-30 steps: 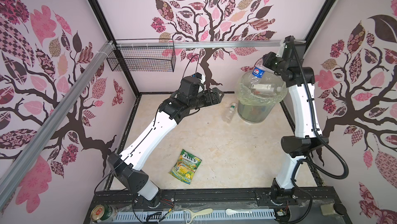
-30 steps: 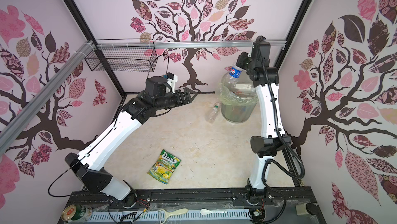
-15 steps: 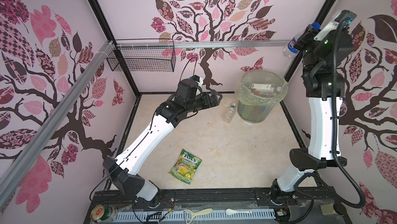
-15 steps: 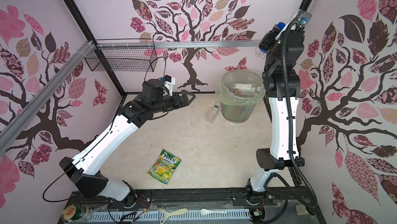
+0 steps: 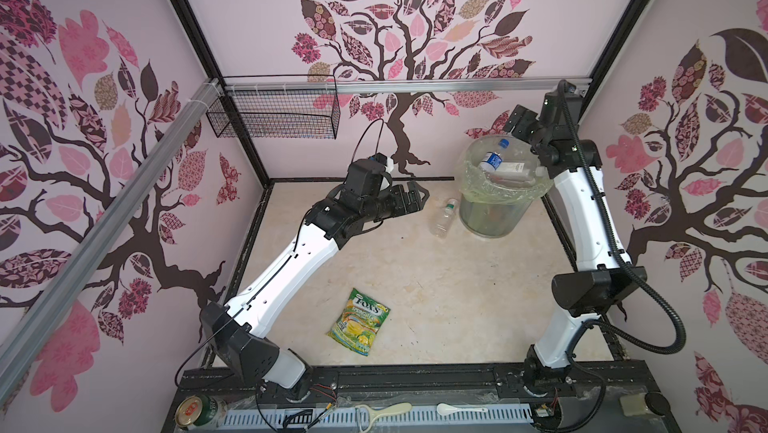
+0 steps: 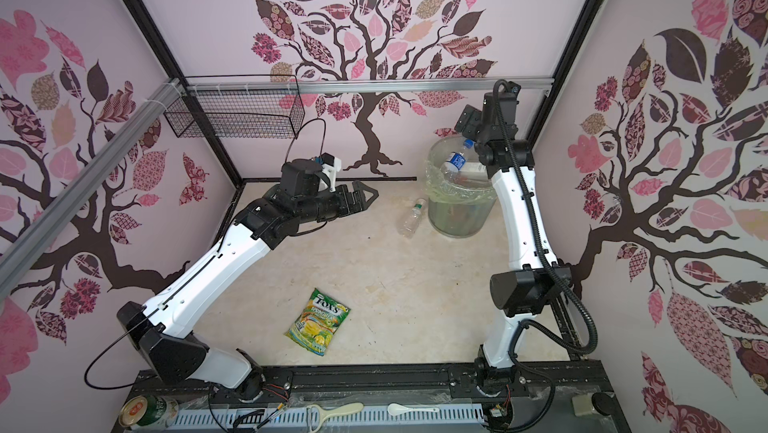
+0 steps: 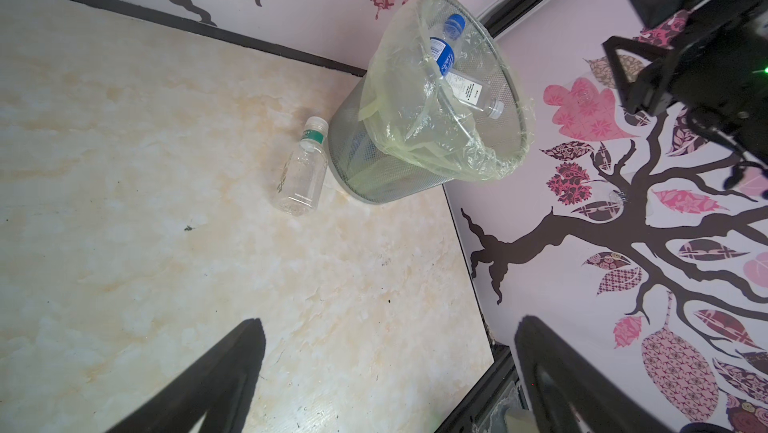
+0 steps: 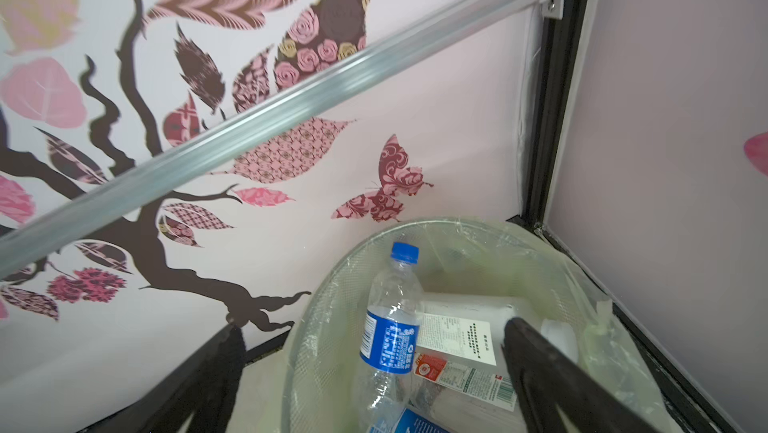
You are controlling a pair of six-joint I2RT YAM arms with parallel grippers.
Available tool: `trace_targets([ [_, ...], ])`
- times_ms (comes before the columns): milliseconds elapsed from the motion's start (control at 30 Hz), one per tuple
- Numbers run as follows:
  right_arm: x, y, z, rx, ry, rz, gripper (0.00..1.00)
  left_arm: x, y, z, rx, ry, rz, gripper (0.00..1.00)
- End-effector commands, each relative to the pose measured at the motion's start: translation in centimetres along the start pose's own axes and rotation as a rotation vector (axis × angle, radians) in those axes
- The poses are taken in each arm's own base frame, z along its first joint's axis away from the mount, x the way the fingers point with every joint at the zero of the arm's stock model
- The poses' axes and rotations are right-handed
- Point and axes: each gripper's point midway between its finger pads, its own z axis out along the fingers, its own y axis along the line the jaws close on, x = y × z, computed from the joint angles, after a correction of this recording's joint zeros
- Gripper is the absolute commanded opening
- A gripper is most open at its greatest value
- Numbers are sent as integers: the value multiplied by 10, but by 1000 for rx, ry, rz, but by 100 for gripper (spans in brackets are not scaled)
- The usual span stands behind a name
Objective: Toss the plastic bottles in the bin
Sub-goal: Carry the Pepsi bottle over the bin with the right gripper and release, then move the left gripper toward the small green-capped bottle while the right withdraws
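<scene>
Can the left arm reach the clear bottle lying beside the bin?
Probably yes. The left gripper is open and points toward the bottle with bare floor between. The bin stands close beside it and may crowd one finger.

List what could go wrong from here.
1. The bin is piled high. The blue-capped bottle leans up near its rim, below the open right gripper, and may tip out.
2. The floor bottle lies right beside the bin's base, so the open left gripper may nudge the bin or roll the bottle away while grasping.
3. Both arms could crowd each other at the bin.
</scene>
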Motion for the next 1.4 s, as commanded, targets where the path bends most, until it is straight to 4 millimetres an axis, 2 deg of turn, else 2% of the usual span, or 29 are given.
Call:
trace_targets([
  [0,-40,6,-42,-43,-81,48,99,1,1,0,1,-4,-11,98],
  [133,-35,11,-57,-90,-42,107,100,1,11,12,-46,-3,-52,98],
  [200,-21,18,-66,-150,18,151,100,4,22,26,-81,10,-88,98],
  [400,45,35,-102,-252,173,140,99,20,51,78,-152,79,-151,98],
  [567,96,30,-136,-300,306,170,100,29,77,130,-232,152,-104,98],
  [667,132,22,-148,-306,410,187,100,33,94,165,-255,182,-78,98],
  [767,153,14,-157,-304,465,183,99,35,115,198,-278,183,-94,98],
  [900,164,3,-163,-272,499,134,99,43,133,234,-289,194,-112,98],
  [1033,174,-5,-171,-254,537,87,100,38,138,259,-263,155,-77,98],
  [1167,179,-13,-177,-234,552,68,100,33,151,273,-308,134,-7,98],
  [1367,174,-16,-186,-231,549,45,100,51,160,285,-335,177,34,98],
])
